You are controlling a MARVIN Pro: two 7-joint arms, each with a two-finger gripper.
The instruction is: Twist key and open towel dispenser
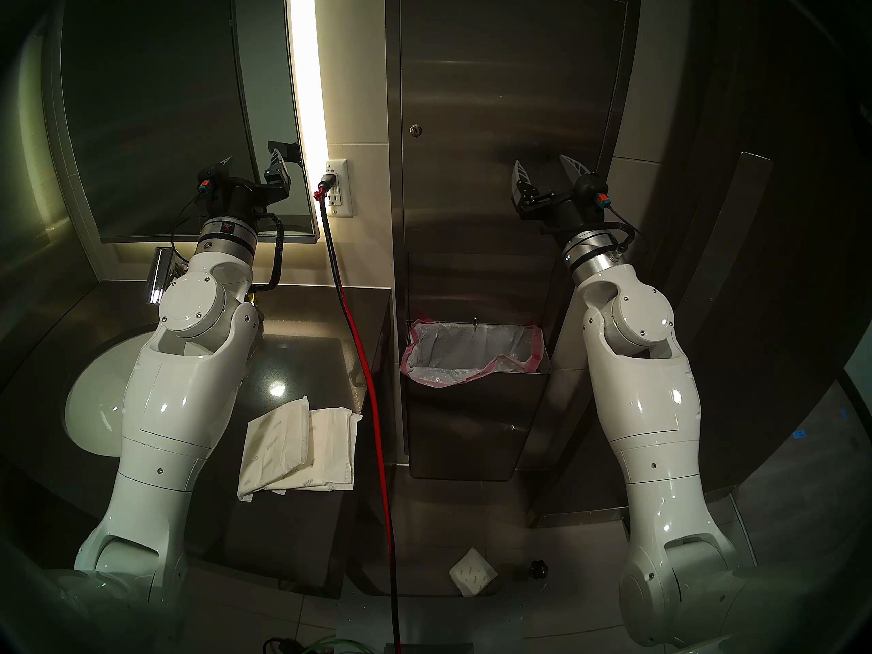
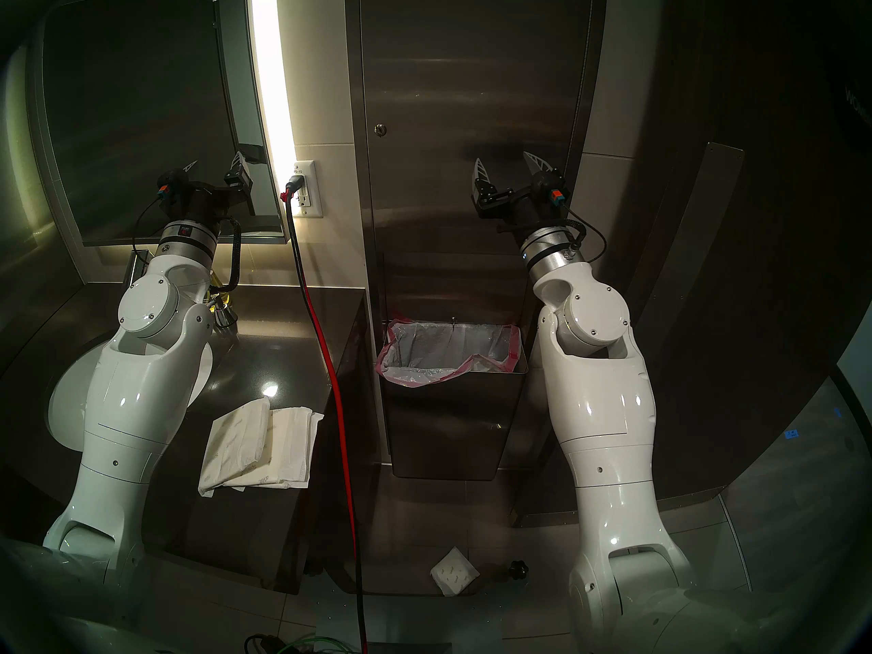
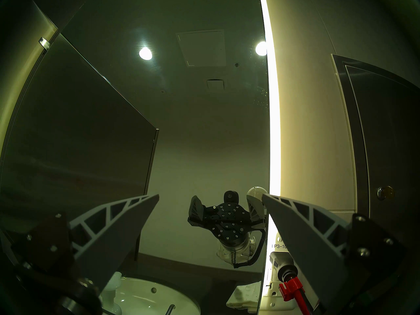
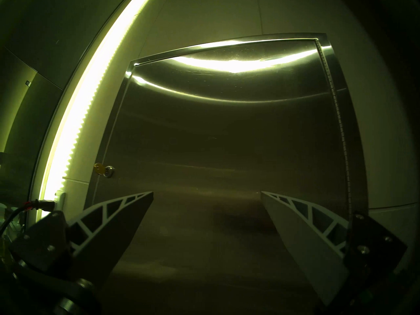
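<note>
Two tools spread wide: left tool point(image 1: 252, 160), right tool point(image 1: 551, 169) | towel dispenser point(image 1: 495, 96) shut | countertop point(image 1: 302, 355) dark

1. The towel dispenser point(image 1: 514, 120) stands shut beyond the worktop's point(image 1: 302, 355) right edge, its lock point(image 1: 415, 130) near the door's left side.
2. The right gripper point(image 1: 549, 171) hangs spread and empty before the door.
3. The left gripper point(image 1: 252, 160) faces the mirror point(image 1: 155, 110).
4. Folded paper towels point(image 1: 297, 450) lie near the worktop's front right corner.
</note>
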